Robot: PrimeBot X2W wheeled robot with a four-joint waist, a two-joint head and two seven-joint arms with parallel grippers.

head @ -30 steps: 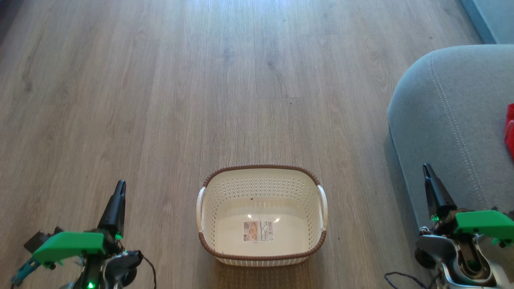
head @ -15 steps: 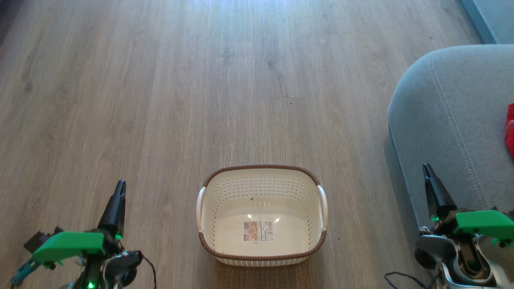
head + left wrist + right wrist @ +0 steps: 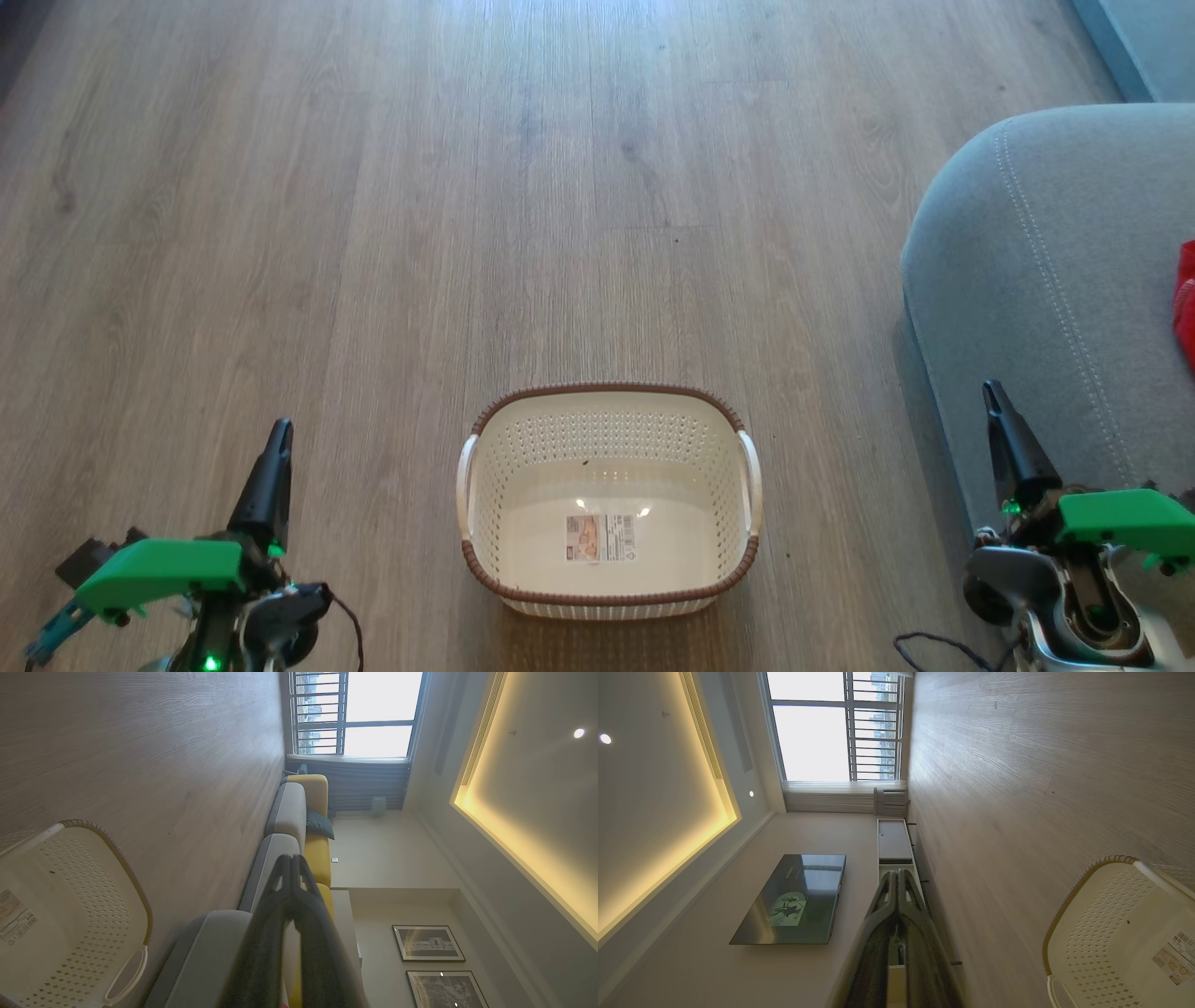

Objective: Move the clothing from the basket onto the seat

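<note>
- The left gripper [image 3: 279, 427] hangs above the floor to the left of the basket and apart from it, with its two long dark fingers pressed together on nothing.
- The right gripper [image 3: 990, 387] is likewise closed tip to tip, just in front of the seat's rounded edge in the head view.
- The pale wood-grain plank floor [image 3: 467, 187] runs under everything.
- The left wrist view takes in a long grey and yellow sofa [image 3: 299, 812], a barred window [image 3: 359, 714] and framed pictures [image 3: 427, 943].
- The right wrist view shows a wall-mounted flat television [image 3: 794, 900] and a low white cabinet [image 3: 893, 840].
- The large grey upholstered fabric seat [image 3: 1055, 261], with a line of light stitching, stands to the right of the basket, near it but apart.
- A strip of red fabric clothing [image 3: 1186, 299] lies on the seat at the head view's right edge.
- The small oval cream perforated plastic basket [image 3: 607, 434], with a brown woven rim, stands upright on the floor between the grippers.
- Its bare bottom carries a printed label [image 3: 600, 539].
</note>
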